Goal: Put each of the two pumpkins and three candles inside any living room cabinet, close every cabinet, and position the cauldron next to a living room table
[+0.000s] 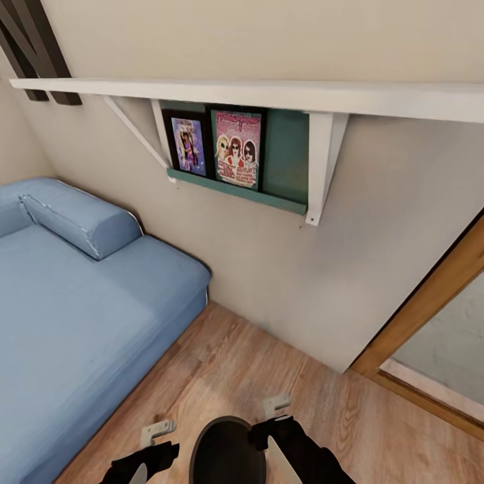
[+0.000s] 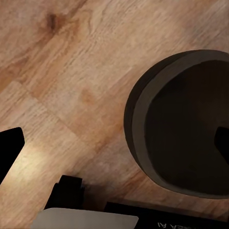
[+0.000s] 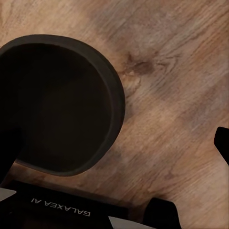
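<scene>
My left fingers (image 2: 116, 145) and right fingers (image 3: 113, 152) both stand wide, closed on nothing, with the black cauldron (image 1: 225, 452) between the two arms, its mouth facing up. In each wrist view the pot's rim crosses into the gap: the inner left fingertip (image 2: 222, 143) shows over the dark mouth and the outer one over bare boards, and the right side mirrors this. Whether the pot rests on the wooden floor (image 1: 269, 376) or is propped between the arms, I cannot tell. The step, as I judge it, is getting the cauldron to the desk. To do it well, I would close one set of fingers across the rim wall before turning the base, since a loose round pot would likely roll away, then swing round to find the desk. Beyond the fingers, on the left-arm side, lies a blue sofa (image 1: 81, 316). Farther off, the wall carries a white shelf (image 1: 269, 94) with two framed pictures (image 1: 218, 144) beneath it.
</scene>
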### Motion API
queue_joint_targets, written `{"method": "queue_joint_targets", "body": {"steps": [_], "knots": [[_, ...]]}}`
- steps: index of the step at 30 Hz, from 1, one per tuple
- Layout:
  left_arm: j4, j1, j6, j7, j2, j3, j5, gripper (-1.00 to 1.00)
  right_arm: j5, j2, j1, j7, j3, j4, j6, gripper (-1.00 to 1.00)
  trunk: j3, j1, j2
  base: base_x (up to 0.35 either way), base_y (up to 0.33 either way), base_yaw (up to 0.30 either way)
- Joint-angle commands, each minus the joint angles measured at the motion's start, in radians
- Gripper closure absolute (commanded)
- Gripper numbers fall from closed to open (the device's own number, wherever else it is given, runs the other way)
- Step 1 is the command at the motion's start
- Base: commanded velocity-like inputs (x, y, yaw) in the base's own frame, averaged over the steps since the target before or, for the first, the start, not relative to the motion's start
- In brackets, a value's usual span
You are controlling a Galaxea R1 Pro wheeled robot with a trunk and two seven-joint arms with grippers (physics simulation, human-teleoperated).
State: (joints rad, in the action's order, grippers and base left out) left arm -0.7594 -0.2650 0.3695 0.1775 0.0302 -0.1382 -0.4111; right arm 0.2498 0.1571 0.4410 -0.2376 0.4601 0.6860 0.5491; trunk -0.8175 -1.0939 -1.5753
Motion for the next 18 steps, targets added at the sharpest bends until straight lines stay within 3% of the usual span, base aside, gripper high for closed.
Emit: {"method": "queue_joint_targets", "body": {"steps": [1,10,18], "knots": [[0.0,0.0,0.004,0.009,0.001,-0.006,-0.011,-1.0,0.011,-0.001,0.001,-0.009,0.004,0.001,0.003,-1.0,-0.004,-0.004,-0.008,0.0,0.0,0.0],[0.023,-0.001,0.009,-0.078,0.001,-0.006,-0.009,-1.0,0.011,-0.001,0.001,-0.008,0.005,0.001,0.003,-1.0,-0.032,-0.038,-0.071,0.0,0.0,0.0],[0.039,-0.002,-0.002,-0.088,0.001,-0.006,-0.007,-1.0,0.012,-0.001,0.001,-0.008,0.004,0.001,0.003,-1.0,-0.057,-0.069,-0.127,0.0,0.0,0.0]]}}
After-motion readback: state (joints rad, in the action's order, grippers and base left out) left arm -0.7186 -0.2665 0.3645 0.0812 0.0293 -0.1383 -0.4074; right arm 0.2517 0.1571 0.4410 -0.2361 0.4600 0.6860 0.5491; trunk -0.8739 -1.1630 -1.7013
